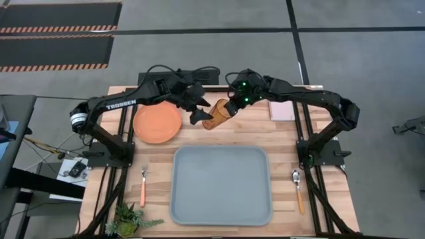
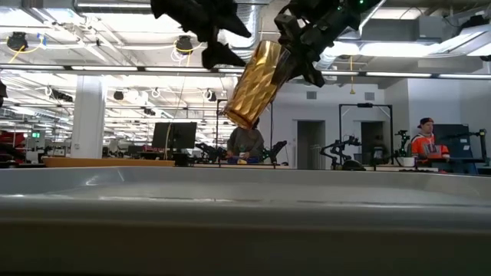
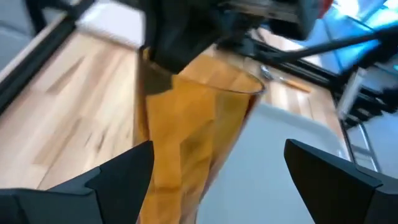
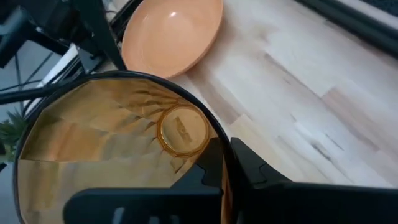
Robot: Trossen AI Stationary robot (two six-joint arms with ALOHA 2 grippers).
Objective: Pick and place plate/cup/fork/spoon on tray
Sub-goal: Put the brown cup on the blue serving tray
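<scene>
The amber ribbed cup (image 1: 216,114) hangs tilted in the air over the table's far middle, held by my right gripper (image 1: 232,103). My left gripper (image 1: 198,109) is open right beside it; in the left wrist view the cup (image 3: 193,143) stands between its spread fingers. The orange plate (image 1: 157,123) lies flat on the table to the left. The grey-blue tray (image 1: 221,184) lies at the near middle. The fork (image 1: 143,182) lies left of the tray, the spoon (image 1: 298,189) right of it. My right gripper pinches the cup's wall at its rim (image 4: 222,146), one finger inside the mouth and one outside. The fingers come from the table's right, slanting down. The cup is lifted clear and tilted, its base (image 2: 238,115) lower and toward the left arm. My left gripper: one finger (image 3: 134,168) stands close against the cup's side, and I cannot tell whether it touches; the other finger is well apart from it.
A pink pad (image 1: 281,109) lies at the far right of the table. A small green plant (image 1: 129,218) stands at the near left corner. Bare wood shows between the plate and the tray. People show in the room beyond the table.
</scene>
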